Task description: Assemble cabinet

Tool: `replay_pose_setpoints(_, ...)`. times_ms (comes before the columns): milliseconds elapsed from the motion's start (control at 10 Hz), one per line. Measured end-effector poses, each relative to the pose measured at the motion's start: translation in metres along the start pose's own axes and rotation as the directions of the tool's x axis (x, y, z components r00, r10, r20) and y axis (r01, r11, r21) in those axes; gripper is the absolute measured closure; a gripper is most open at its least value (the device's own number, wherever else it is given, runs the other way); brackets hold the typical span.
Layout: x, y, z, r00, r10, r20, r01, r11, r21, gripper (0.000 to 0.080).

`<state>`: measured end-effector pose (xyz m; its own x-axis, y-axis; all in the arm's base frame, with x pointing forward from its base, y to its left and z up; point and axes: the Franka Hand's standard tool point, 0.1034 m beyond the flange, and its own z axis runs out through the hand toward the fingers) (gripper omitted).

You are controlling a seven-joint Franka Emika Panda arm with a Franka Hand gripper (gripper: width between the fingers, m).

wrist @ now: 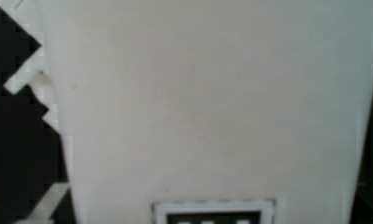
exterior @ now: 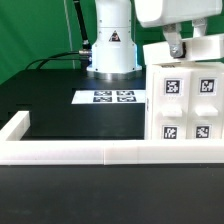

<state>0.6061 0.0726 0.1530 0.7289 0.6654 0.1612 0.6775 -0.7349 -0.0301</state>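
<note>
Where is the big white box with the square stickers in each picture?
Exterior view: the white plastic cabinet body stands at the exterior view's right, by the low white rail.
Wrist view: the body fills nearly the whole picture.
Shared landmark: its black-and-white square tags.

Exterior view looks low across the table (exterior: 50,100); wrist view sits close against the shared cabinet (exterior: 187,105)

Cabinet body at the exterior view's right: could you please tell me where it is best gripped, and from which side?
Likely its top edge, from straight above: the cabinet body stands upright behind the rail, so its top is the free part, and the claw hangs right over it.
</note>
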Motion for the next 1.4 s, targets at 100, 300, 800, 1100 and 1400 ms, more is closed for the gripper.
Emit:
replay_pose_setpoints(100, 0.0001, 0.0001, -0.0001, 0.996, 0.092, -0.008, -0.092, 0.996, -0.008, 0.0254)
replay_pose_setpoints(300, 0.0000, -0.0012, 0.0007, 0.966, 0.259, -0.020, -0.259, 0.966, -0.014, 0.0253)
replay_pose_setpoints(800, 0.0000, -0.0022, 0.0015, 0.753, 0.657, -0.023, -0.657, 0.754, -0.002, 0.0253)
replay_pose_setpoints(1100, 0.0027, -0.0047, 0.0024, 0.620, 0.784, -0.024, -0.784, 0.620, 0.002, 0.0253)
replay_pose_setpoints(1400, 0.0042, -0.0048, 0.0028, 0.489, 0.872, -0.024, -0.872, 0.490, 0.011, 0.0253)
